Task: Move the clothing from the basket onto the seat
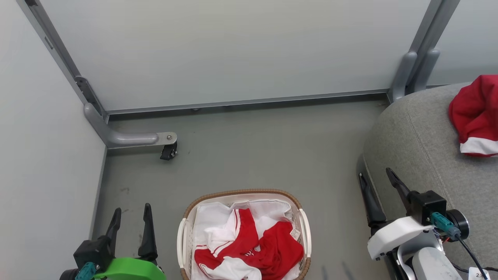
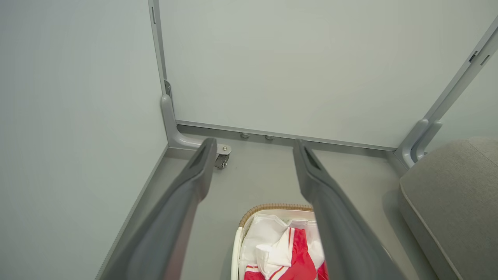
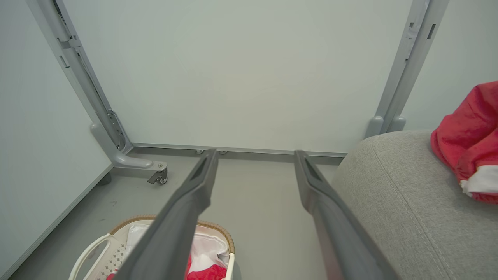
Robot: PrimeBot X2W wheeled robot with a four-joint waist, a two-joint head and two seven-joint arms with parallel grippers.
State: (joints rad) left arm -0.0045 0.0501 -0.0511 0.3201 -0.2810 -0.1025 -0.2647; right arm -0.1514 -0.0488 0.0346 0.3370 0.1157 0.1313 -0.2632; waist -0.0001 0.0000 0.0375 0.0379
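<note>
Fingers (image 1: 148, 229) of left gripper (image 1: 132, 209) and right gripper (image 1: 375, 174) stand spread, empty. Clothing (image 1: 276, 249) lies heaped in basket (image 1: 241, 192); one red piece (image 1: 472, 109) on seat (image 1: 412, 147). Recommend pinching a raised red fold, clear of white liner (image 1: 272, 208).

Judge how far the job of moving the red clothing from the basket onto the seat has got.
Done: one red garment with a white band lies on the grey fabric sofa seat. In hand: nothing; the left hand and right hand are open and empty. Left: crumpled red-and-white clothing in the white oval plastic basket with the brown rim.
</note>
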